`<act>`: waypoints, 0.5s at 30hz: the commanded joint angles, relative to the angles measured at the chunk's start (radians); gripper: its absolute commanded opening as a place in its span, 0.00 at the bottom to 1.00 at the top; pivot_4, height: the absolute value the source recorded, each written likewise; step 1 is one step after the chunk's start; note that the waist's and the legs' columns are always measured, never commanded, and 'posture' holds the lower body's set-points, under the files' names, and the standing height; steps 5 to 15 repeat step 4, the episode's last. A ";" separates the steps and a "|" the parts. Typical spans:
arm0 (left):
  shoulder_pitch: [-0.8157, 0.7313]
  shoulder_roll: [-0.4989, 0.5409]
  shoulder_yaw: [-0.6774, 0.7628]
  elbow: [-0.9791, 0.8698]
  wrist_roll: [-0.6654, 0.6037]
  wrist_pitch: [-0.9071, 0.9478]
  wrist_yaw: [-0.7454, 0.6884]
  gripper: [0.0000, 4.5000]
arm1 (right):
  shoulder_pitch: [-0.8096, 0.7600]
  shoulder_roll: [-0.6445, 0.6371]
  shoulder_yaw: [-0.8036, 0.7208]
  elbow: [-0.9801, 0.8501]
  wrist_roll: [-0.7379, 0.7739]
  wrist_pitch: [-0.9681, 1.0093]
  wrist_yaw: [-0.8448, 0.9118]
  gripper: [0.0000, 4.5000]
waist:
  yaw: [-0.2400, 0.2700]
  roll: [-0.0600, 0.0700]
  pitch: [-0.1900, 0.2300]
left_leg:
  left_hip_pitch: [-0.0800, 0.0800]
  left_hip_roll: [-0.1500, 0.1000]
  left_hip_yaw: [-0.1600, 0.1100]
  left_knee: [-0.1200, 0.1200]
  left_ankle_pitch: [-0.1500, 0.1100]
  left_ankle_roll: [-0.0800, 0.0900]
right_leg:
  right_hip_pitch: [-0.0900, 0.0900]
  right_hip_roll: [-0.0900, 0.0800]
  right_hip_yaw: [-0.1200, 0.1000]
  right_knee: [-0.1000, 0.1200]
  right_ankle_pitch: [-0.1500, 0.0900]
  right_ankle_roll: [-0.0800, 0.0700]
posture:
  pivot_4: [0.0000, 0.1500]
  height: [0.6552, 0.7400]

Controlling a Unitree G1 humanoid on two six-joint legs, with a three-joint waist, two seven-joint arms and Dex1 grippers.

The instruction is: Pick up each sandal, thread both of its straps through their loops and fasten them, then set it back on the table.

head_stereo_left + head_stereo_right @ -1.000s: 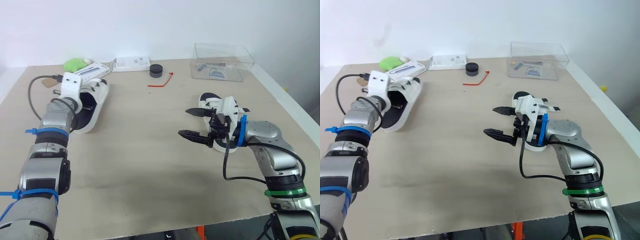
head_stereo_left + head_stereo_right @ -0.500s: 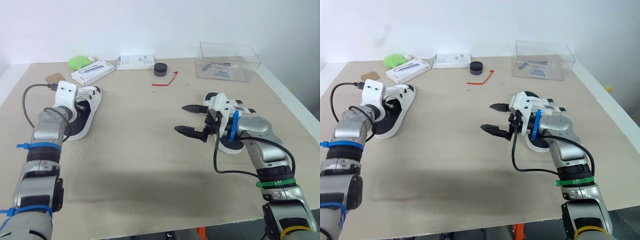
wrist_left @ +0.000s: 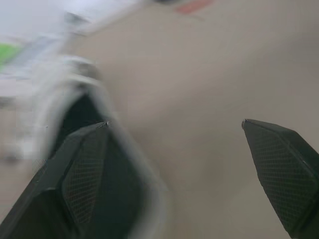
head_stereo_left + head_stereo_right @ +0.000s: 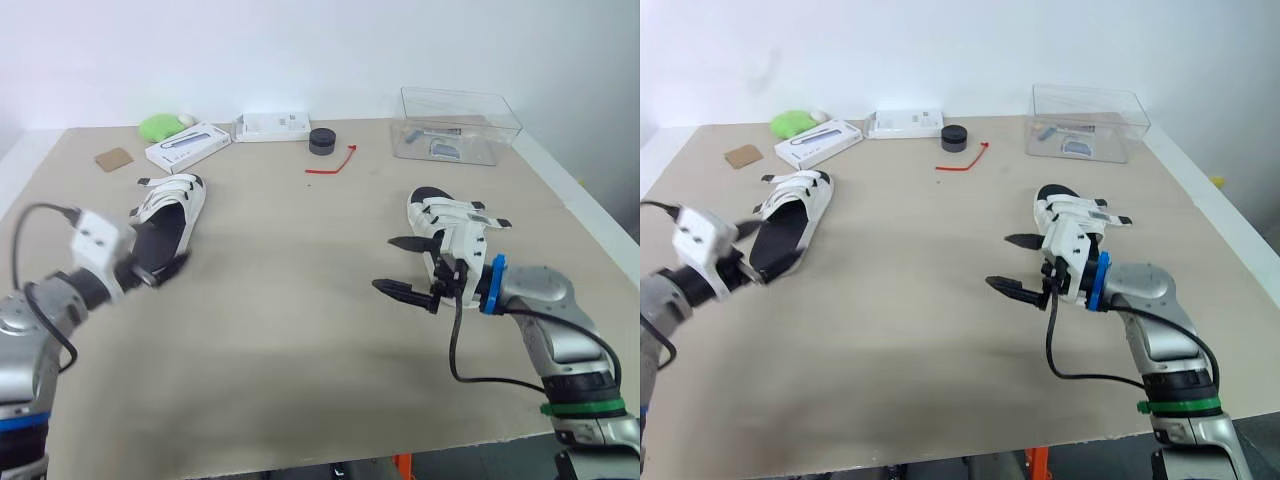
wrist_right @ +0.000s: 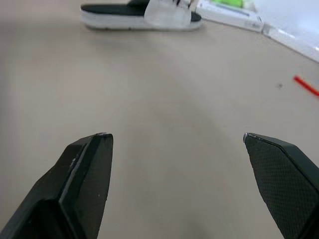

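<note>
Two white sandals with black footbeds lie flat on the table. The left sandal [image 4: 172, 222] is at the left, toe pointing away. My left gripper [image 4: 758, 252] hovers open at its heel end; in the left wrist view the sandal [image 3: 82, 109] shows behind one finger [image 3: 84, 164]. The right sandal [image 4: 445, 228] lies at the right with loose strap ends sticking out sideways. My right gripper [image 4: 385, 263] hangs open and empty just left of that sandal, pointing toward the table's middle, and the right wrist view has the left sandal [image 5: 139, 15] far ahead.
Along the far edge stand a clear plastic box [image 4: 460, 125], a black round puck [image 4: 322, 140], a red tie [image 4: 335, 165], two white boxes [image 4: 190, 147] [image 4: 275, 125], a green object [image 4: 157, 126] and a brown card [image 4: 114, 159].
My left gripper has opened, let go of the left sandal and drawn back to its heel. The right gripper has moved a little nearer. The camera has shifted too.
</note>
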 commanded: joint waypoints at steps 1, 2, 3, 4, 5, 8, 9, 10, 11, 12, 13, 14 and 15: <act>-0.002 0.031 -0.054 -0.098 -0.030 -0.050 -0.097 0.98 | 0.073 -0.016 -0.059 -0.117 0.023 -0.028 -0.025 1.00 | 0.000 0.000 0.000 | 0.000 0.000 0.000 0.000 0.001 0.000 | 0.001 0.001 0.000 0.000 -0.002 0.003 | 1.00 1.00; 0.006 0.039 -0.086 -0.111 -0.014 -0.094 -0.135 0.98 | 0.106 -0.015 -0.071 -0.147 0.036 -0.017 -0.034 1.00 | 0.001 0.000 0.000 | 0.002 0.000 0.000 0.000 0.002 0.000 | 0.002 0.001 0.000 0.000 -0.001 0.003 | 1.00 1.00; 0.010 0.041 -0.109 -0.115 -0.003 -0.139 -0.165 0.98 | 0.134 -0.017 -0.077 -0.172 0.043 -0.011 -0.040 1.00 | 0.001 0.000 0.000 | 0.003 0.000 0.000 0.000 0.003 0.000 | 0.003 0.002 0.000 0.000 -0.001 0.003 | 1.00 1.00; 0.014 0.045 -0.125 -0.111 0.000 -0.152 -0.184 0.98 | 0.154 -0.020 -0.080 -0.191 0.045 -0.008 -0.044 1.00 | 0.001 0.000 0.000 | 0.005 0.001 0.001 0.000 0.003 0.000 | 0.004 0.003 0.001 0.000 -0.001 0.002 | 1.00 1.00; 0.014 0.045 -0.125 -0.111 0.000 -0.152 -0.184 0.98 | 0.154 -0.020 -0.080 -0.191 0.045 -0.008 -0.044 1.00 | 0.001 0.000 0.000 | 0.005 0.001 0.001 0.000 0.003 0.000 | 0.004 0.003 0.001 0.000 -0.001 0.002 | 1.00 1.00; 0.014 0.045 -0.125 -0.111 0.000 -0.152 -0.184 0.98 | 0.154 -0.020 -0.080 -0.191 0.045 -0.008 -0.044 1.00 | 0.001 0.000 0.000 | 0.005 0.001 0.001 0.000 0.003 0.000 | 0.004 0.003 0.001 0.000 -0.001 0.002 | 1.00 1.00; 0.014 0.045 -0.125 -0.111 0.000 -0.152 -0.184 0.98 | 0.154 -0.020 -0.080 -0.191 0.045 -0.008 -0.044 1.00 | 0.001 0.000 0.000 | 0.005 0.001 0.001 0.000 0.003 0.000 | 0.004 0.003 0.001 0.000 -0.001 0.002 | 1.00 1.00; 0.014 0.045 -0.125 -0.111 0.000 -0.152 -0.184 0.98 | 0.154 -0.020 -0.080 -0.191 0.045 -0.008 -0.044 1.00 | 0.001 0.000 0.000 | 0.005 0.001 0.001 0.000 0.003 0.000 | 0.004 0.003 0.001 0.000 -0.001 0.002 | 1.00 1.00; 0.014 0.045 -0.125 -0.111 0.000 -0.152 -0.184 0.98 | 0.154 -0.020 -0.080 -0.191 0.045 -0.008 -0.044 1.00 | 0.001 0.000 0.000 | 0.005 0.001 0.001 0.000 0.003 0.000 | 0.004 0.003 0.001 0.000 -0.001 0.002 | 1.00 1.00; 0.014 0.045 -0.125 -0.111 0.000 -0.152 -0.184 0.98 | 0.154 -0.020 -0.080 -0.191 0.045 -0.008 -0.044 1.00 | 0.001 0.000 0.000 | 0.005 0.001 0.001 0.000 0.003 0.000 | 0.004 0.003 0.001 0.000 -0.001 0.002 | 1.00 1.00; 0.014 0.045 -0.125 -0.111 0.000 -0.152 -0.184 0.98 | 0.154 -0.020 -0.080 -0.191 0.045 -0.008 -0.044 1.00 | 0.001 0.000 0.000 | 0.005 0.001 0.001 0.000 0.003 0.000 | 0.004 0.003 0.001 0.000 -0.001 0.002 | 1.00 1.00; 0.014 0.045 -0.125 -0.111 0.000 -0.152 -0.184 0.98 | 0.154 -0.020 -0.080 -0.191 0.045 -0.008 -0.044 1.00 | 0.001 0.000 0.000 | 0.005 0.001 0.001 0.000 0.003 0.000 | 0.004 0.003 0.001 0.000 -0.001 0.002 | 1.00 1.00; 0.014 0.045 -0.125 -0.111 0.000 -0.152 -0.184 0.98 | 0.154 -0.020 -0.080 -0.191 0.045 -0.008 -0.044 1.00 | 0.001 0.000 0.000 | 0.005 0.001 0.001 0.000 0.003 0.000 | 0.004 0.003 0.001 0.000 -0.001 0.002 | 1.00 1.00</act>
